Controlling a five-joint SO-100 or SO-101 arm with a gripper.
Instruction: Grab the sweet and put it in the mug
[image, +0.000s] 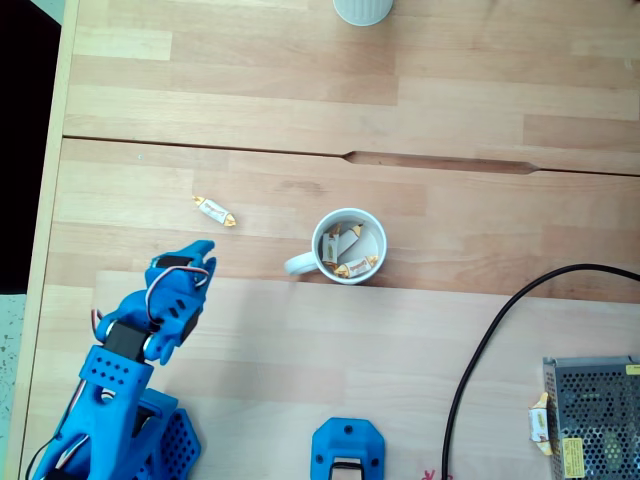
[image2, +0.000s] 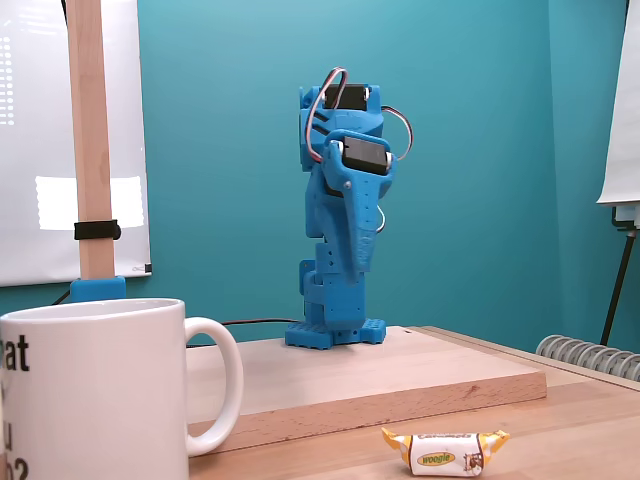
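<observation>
Reach for the loose sweet (image: 215, 210)

It lies on the table left of the mug (image: 349, 246); your gripper (image: 200, 252), seemingly pressed together, sits short of it. Spread wide, descend squarely across the wrapper's middle.

black cable (image: 480, 350), metal box (image: 592, 415) (mesh), ribbed cup (image: 362, 10)

Blue arm (image2: 340, 215), blue gripper (image: 196, 258). White mug (image: 349, 246). Sweet (image2: 446, 451), lower right: cream wrapper, yellow twisted ends, orange-brown mark. Light wood table (image: 400, 100). Teal wall (image2: 480, 120). Black cable (image: 480, 370).
</observation>
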